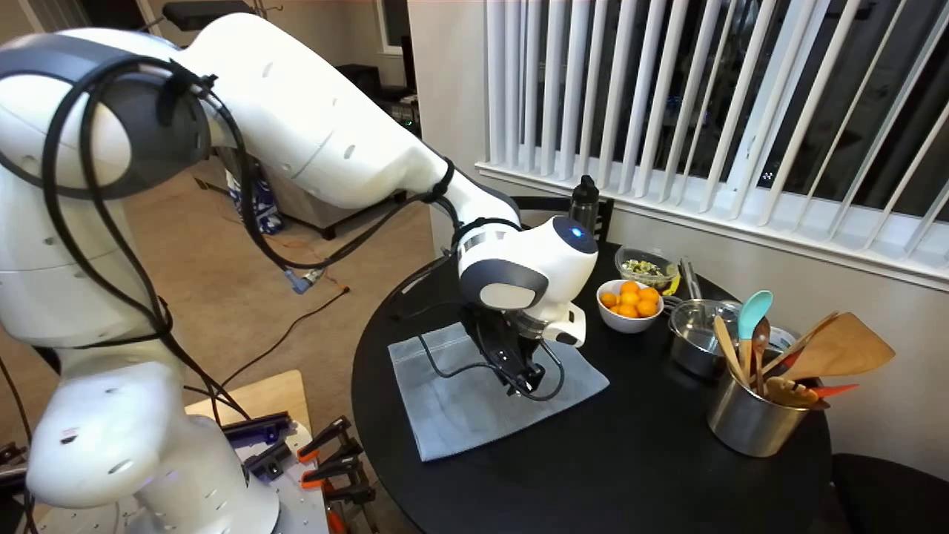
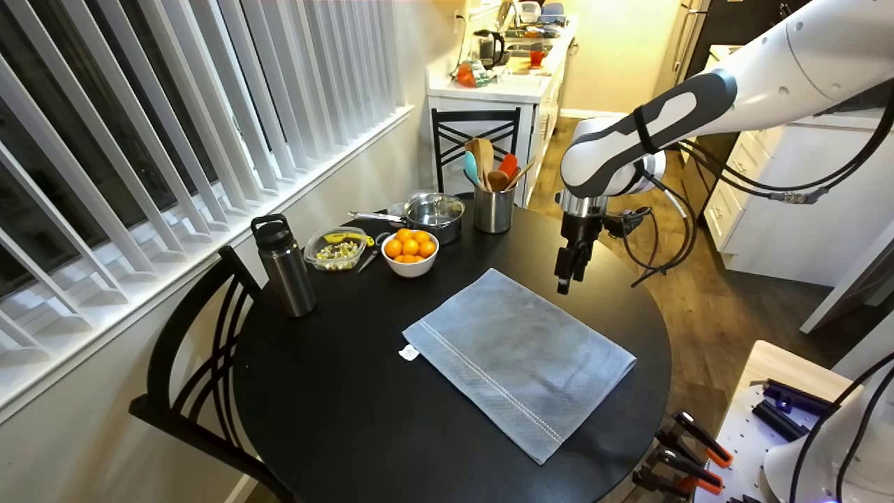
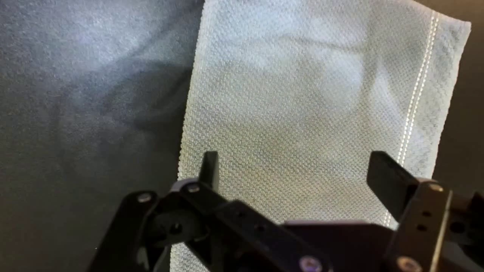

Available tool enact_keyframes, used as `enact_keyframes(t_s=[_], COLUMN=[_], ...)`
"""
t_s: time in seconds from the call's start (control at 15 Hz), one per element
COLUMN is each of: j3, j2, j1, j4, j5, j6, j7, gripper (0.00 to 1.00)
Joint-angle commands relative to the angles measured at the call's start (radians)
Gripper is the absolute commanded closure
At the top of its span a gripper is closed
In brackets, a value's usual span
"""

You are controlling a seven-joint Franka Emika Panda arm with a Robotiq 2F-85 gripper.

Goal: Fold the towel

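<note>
Your gripper [image 3: 293, 164] hangs spread wide, empty, over the towel [image 2: 520, 360], flat on the table's [image 2: 349, 398] right in an exterior view. Probably pre-grasp; next, lower, pinch an edge, fold across.

A white bowl [image 2: 411, 268] of oranges [image 2: 410, 246] and a steel canister [image 2: 493, 212] of utensils [image 2: 481, 157] stand on the round black table [image 2: 363, 384].
</note>
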Motion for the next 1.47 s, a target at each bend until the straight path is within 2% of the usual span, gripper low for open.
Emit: enact_keyframes(t_s=[0.0, 0.2, 0.27, 0.33, 0.53, 0.6, 0.93, 1.4], j3=[0.042, 0.042, 0.056, 0.069, 0.107, 0.113, 0.127, 0.139], j2=[0.002, 0.001, 0.043, 0.093, 0.223, 0.261, 0.387, 0.389], j1=[-0.043, -0.045, -0.071, -0.097, -0.169, -0.192, -0.266, -0.280], j4=[0.005, 0.012, 0.049, 0.084, 0.173, 0.199, 0.297, 0.269], j5=[-0.008, -0.008, 0.051, 0.115, 0.249, 0.264, 0.260, 0.344], j6=[0.000, -0.001, -0.039, -0.044, -0.089, -0.109, -0.182, -0.076], j7=[0.006, 0.006, -0.130, -0.206, -0.378, -0.398, -0.391, -0.343], gripper=[0.00, 0.00, 0.00, 0.00, 0.00, 0.00, 0.00, 0.00])
